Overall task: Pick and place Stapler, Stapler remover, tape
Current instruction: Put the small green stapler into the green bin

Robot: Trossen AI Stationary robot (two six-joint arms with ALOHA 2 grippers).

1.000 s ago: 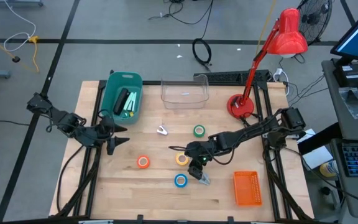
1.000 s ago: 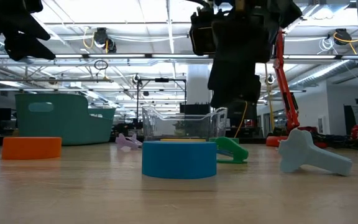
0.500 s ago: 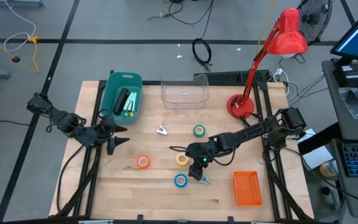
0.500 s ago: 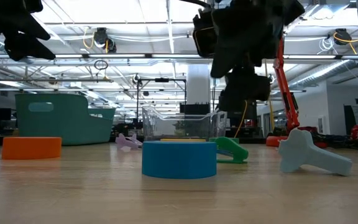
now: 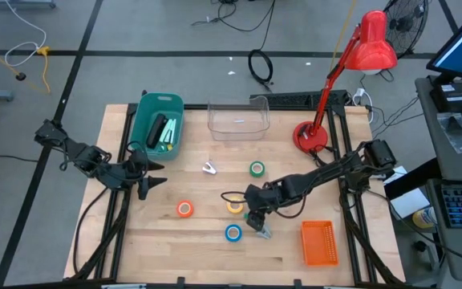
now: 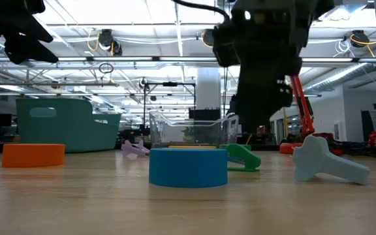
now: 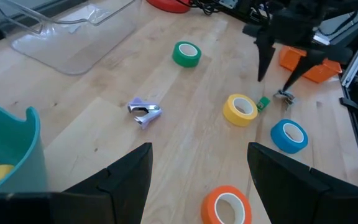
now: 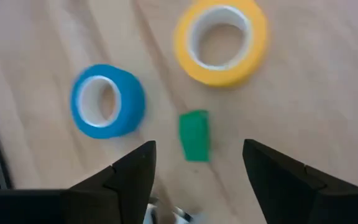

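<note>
Matt wooden table (image 5: 159, 233), clear glossy plastic bin (image 5: 237, 120).

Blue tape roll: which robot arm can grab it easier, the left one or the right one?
Probably the right. The right gripper hangs open just beside the blue tape roll, while the left gripper waits farther off near the teal bin.

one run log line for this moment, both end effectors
left end effector: open, waiting beside teal bin | right end effector: open, above small green piece between blue tape and yellow tape
</note>
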